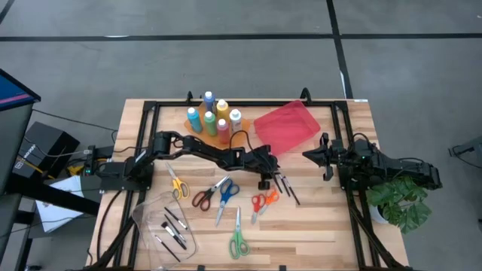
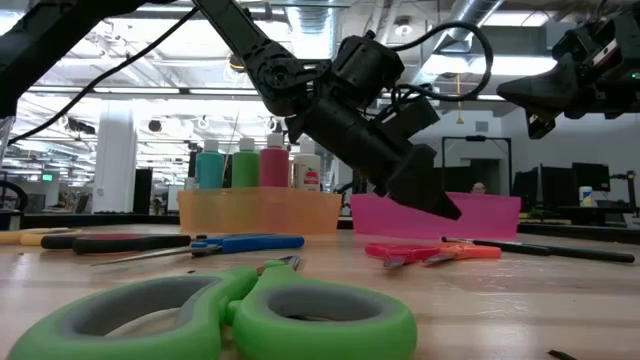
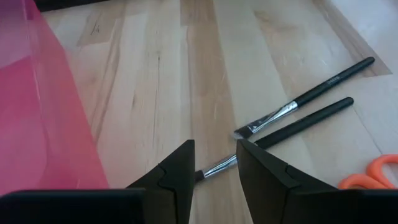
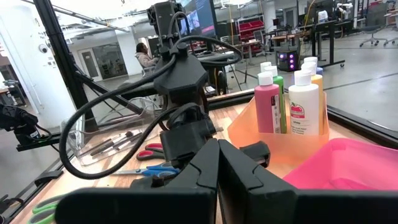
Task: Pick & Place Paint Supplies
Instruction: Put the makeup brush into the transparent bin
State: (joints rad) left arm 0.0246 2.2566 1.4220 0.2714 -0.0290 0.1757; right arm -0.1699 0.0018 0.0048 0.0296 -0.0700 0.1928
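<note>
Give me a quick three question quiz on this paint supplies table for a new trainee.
1. True or false: the left tool is over a brush beside the red tray.
2. Which scissors lie nearest the table's front edge? A green B blue C orange
3. Fill in: the paint bottles stand in the ___ tray.

Key: 1 true. 2 A, the green scissors. 3 orange, the orange tray.
</note>
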